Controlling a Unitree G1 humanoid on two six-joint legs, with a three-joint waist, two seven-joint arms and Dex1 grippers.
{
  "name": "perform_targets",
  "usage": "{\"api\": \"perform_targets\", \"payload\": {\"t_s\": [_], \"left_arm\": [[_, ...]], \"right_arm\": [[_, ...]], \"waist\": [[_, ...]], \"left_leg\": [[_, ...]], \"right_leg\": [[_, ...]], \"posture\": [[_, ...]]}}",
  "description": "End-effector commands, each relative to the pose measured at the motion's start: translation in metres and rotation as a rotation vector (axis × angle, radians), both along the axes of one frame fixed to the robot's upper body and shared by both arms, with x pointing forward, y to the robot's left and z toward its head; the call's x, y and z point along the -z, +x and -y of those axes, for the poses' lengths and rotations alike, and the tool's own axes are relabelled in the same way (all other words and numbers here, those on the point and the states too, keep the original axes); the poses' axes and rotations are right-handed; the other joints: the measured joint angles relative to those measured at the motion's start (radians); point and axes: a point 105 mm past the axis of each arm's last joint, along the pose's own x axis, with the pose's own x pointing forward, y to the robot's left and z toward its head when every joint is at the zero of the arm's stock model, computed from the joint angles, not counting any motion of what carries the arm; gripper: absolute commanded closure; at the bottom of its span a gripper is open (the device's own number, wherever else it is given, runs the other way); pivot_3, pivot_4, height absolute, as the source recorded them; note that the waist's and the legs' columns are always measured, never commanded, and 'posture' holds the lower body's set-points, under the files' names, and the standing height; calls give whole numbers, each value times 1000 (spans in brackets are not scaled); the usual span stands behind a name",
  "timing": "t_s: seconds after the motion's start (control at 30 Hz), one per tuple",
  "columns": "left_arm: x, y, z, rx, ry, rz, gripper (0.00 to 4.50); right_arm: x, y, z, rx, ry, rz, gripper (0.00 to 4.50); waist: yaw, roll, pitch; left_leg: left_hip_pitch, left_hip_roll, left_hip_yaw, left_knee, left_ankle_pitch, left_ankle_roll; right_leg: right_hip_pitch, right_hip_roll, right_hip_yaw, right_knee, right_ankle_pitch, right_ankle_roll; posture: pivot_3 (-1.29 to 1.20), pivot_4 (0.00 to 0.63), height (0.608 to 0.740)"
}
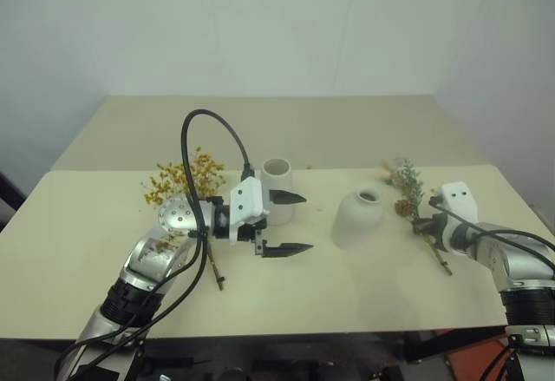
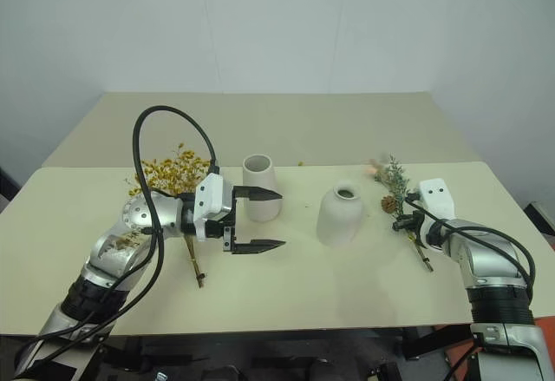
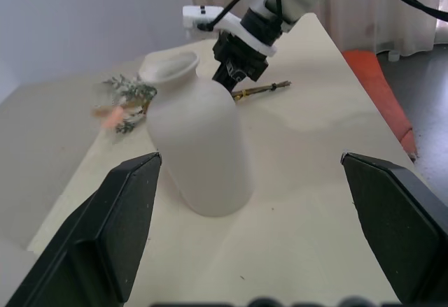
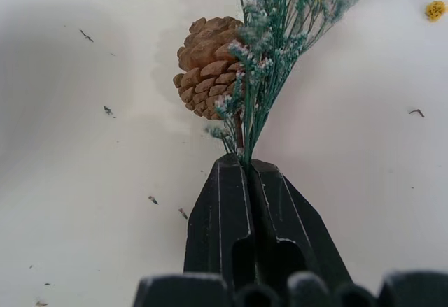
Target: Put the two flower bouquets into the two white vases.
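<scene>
The right end effector (image 4: pixel 246 170) is clenched on the stems of the grey-green sprig bunch (image 2: pixel 395 181), which lies on the bench (image 2: pixel 347 285) beside the squat vase (image 2: pixel 339 214). It looks light, dry and brittle, so the bundled stems seem the safest hold. The left end effector (image 2: pixel 264 220) hangs released near the tall vase (image 2: pixel 259 186).
</scene>
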Motion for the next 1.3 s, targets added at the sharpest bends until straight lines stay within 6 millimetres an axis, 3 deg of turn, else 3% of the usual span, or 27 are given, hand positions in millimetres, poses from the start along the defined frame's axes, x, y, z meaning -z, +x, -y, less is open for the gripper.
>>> {"api": "perform_targets", "payload": {"t_s": [0.03,0.17,0.33,0.47,0.53,0.63,0.73,0.97,1.3], "left_arm": [[-8,-2,-2,-6,-18,37,0],[-13,1,-4,-18,-23,55,0],[-23,9,-12,-60,-52,75,0],[-23,12,-17,-72,-52,74,0],[-23,13,-18,-75,-47,76,0],[-22,13,-18,-69,-45,78,0],[-24,14,-15,-71,-58,77,0],[-34,13,-11,-77,-135,53,0],[-32,10,-6,-82,-139,37,0]], "right_arm": [[-15,2,-1,-9,-32,62,4478],[-47,3,1,45,-47,232,4478],[-130,-12,-24,35,-105,700,4478],[-187,-33,-49,76,91,1053,4478],[-201,-44,-57,75,218,1161,4478],[-208,-56,-67,50,476,1260,4478],[-206,-61,-79,-4,584,1286,4478],[-195,-66,-105,-102,665,1273,4478],[-174,-46,-114,-136,675,1227,4478]], "waist": [[0,0,0],[-1,0,0],[-4,1,0],[-9,1,0],[-10,1,0],[-7,1,0],[-3,2,0],[-6,2,0],[-21,2,-1]], "left_leg": [[0,0,0,0,0,0],[0,0,0,0,0,0],[0,0,1,0,0,0],[1,1,1,-1,0,0],[1,1,1,-1,0,0],[0,1,1,-1,0,0],[0,1,1,0,0,0],[1,1,2,-1,0,0],[2,1,2,-1,0,0]], "right_leg": [[0,0,0,0,0,0],[-1,0,0,0,0,0],[-1,1,1,0,0,0],[-1,1,2,1,0,1],[-1,1,3,1,1,0],[-1,1,2,1,1,0],[-1,1,2,0,1,0],[-2,1,3,1,1,0],[-1,1,4,1,2,0]], "posture": [[0,150,740],[0,150,740],[0,150,740],[0,150,740],[0,150,740],[0,150,740],[0,150,740],[0,150,740],[0,150,740]]}}
